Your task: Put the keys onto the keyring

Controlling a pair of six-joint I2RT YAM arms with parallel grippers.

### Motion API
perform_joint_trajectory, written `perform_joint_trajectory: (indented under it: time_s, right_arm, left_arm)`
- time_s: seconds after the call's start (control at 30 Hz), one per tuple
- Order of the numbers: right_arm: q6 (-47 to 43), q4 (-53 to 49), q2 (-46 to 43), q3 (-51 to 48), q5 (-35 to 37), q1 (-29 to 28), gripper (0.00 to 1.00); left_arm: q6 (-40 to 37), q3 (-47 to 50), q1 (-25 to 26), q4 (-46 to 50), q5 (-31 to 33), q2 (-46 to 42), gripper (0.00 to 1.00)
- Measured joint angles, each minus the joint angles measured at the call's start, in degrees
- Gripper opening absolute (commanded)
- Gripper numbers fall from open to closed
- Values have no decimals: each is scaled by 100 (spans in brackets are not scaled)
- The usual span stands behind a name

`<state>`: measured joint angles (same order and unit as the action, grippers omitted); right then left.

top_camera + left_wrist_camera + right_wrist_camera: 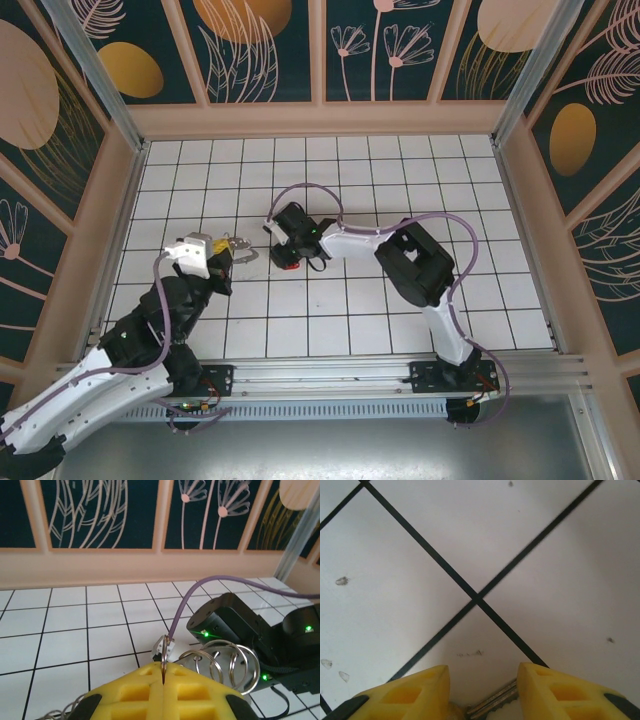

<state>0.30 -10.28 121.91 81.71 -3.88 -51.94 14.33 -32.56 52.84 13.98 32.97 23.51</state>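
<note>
Yellow left fingers (115, 705) are clamped together on the keyring (163, 652), held above the desk (555, 570) left of its middle, while the key (492, 701) is straddled near the middle by the right fingers (415, 692), spread apart, and should be gripped squarely before threading.

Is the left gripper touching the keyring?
Touching. Left wrist view: the left gripper is shut on the keyring, one ring's edge sticking up from the closed seam.

Finding nothing readable: no lettering, labels, brands, numbers or signs showing legibly on any surface here.
</note>
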Motion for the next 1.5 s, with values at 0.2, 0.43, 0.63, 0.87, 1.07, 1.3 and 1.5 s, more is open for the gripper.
perform_joint_trajectory:
  time_s: [0.2, 0.43, 0.63, 0.87, 1.07, 1.3, 1.5]
  right_arm:
    - [472, 70, -623, -859, 87, 103, 41]
    - [748, 74, -1224, -1652, 127, 306, 40]
    - [798, 101, -2173, -2710, -267, 752, 46]
    - [402, 229, -3021, -3075, -1145, 1200, 56]
    - [-177, 339, -2540, -2682, -1965, 1196, 56]
    - [-634, 219, -1521, -1779, -2358, 1196, 49]
    - [-780, -22, -1480, -1725, -2481, 1193, 45]
  left_arm:
    - [-101, 63, 0, -431, -605, 278, 0]
    - [-105, 63, 0, -564, -1156, 586, 0]
    - [-256, 70, 0, -691, -1683, 796, 0]
    - [-494, 72, 0, -752, -2542, 1049, 0]
    - [-264, 90, 0, -527, -2979, 914, 0]
    - [352, 422, 0, -374, -3257, 402, 0]
    - [568, 570, 0, -317, -3379, 540, 0]
